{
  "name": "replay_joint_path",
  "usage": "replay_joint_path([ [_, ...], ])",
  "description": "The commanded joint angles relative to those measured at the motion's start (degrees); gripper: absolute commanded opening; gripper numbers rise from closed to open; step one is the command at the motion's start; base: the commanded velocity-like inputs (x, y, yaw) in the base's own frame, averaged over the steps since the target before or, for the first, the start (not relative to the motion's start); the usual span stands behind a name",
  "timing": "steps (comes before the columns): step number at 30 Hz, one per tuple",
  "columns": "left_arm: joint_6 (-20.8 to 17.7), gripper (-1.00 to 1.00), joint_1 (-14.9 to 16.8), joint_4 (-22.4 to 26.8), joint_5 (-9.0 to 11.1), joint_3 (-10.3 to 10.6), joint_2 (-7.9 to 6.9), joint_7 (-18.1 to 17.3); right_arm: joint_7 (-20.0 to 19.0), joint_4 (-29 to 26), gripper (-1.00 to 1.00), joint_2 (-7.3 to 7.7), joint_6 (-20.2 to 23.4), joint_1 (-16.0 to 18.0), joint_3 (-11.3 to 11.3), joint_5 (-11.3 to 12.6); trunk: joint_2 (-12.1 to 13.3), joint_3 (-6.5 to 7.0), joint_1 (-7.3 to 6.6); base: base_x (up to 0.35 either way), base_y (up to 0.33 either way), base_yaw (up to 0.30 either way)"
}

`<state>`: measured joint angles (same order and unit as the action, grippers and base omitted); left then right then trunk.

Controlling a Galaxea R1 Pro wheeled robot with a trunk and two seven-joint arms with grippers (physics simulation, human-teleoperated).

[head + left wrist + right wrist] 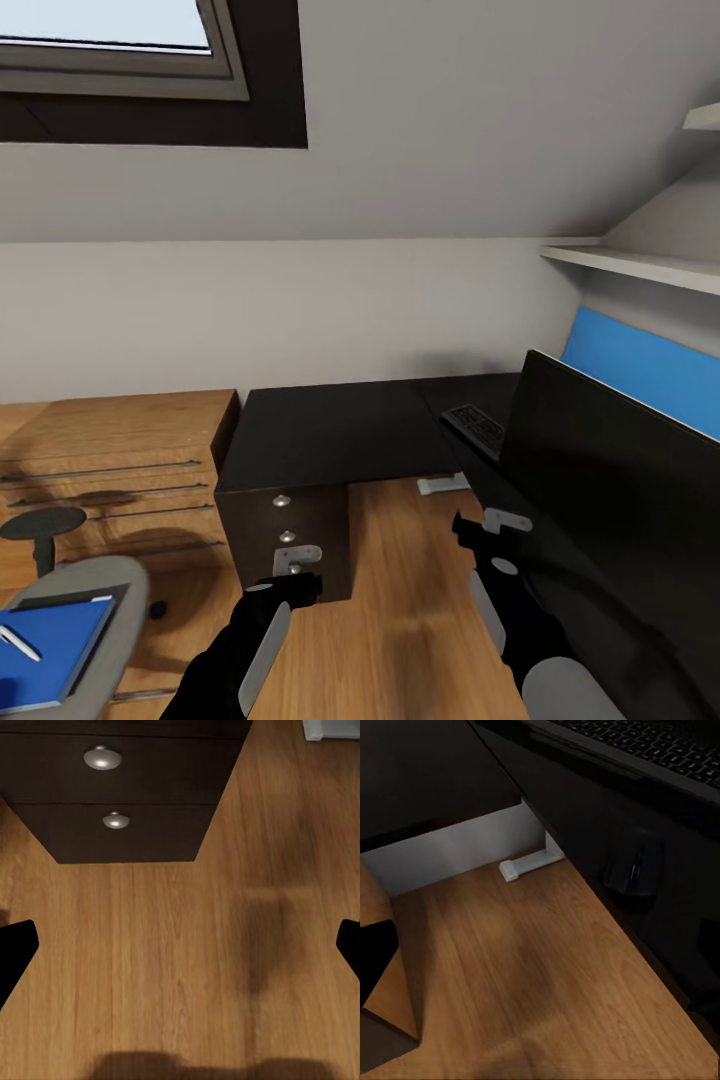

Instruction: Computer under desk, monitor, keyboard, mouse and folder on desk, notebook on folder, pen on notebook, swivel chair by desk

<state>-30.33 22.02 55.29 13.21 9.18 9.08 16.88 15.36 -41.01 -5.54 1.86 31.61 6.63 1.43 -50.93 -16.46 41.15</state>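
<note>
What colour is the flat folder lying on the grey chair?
Bright blue; the flat rectangular folder shows best in the head view.

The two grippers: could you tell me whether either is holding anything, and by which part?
Nothing is held: the left gripper and right gripper hang open over bare floor.

Matt black desk (330, 435) top, wood-grain oak floor (400, 620), glossy monitor (610, 470).

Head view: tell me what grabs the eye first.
The big black monitor fills the right side on the desk, the keyboard just beyond it. At lower left, the bright blue folder lies on the swivel chair with a white pen on top.
</note>
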Motion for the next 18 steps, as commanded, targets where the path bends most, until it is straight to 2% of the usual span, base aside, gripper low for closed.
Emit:
replay_joint_path([
  [1, -0.17, 1.00, 0.04, 0.08, 0.60, 0.14, -0.03, 0.53, 0.11, 0.33, 1.00, -0.03, 0.19, 0.03, 0.10, 0.14, -0.06, -0.08, 0.01, 0.061, 0.002, 0.000],
  [11, -0.09, 1.00, 0.04, 0.08, 0.64, 0.14, -0.03, 0.52, 0.24, 2.62, 1.00, 0.13, 0.16, 0.11, 0.13, 0.09, -0.06, -0.08, 0.01, 0.174, 0.001, 0.000],
  [18, -0.01, 1.00, 0.04, 0.13, 0.66, 0.14, -0.03, 0.52, 0.28, 3.81, 1.00, 0.23, 0.16, 0.17, 0.21, 0.08, -0.06, -0.08, 0.01, 0.046, 0.000, 0.000],
])
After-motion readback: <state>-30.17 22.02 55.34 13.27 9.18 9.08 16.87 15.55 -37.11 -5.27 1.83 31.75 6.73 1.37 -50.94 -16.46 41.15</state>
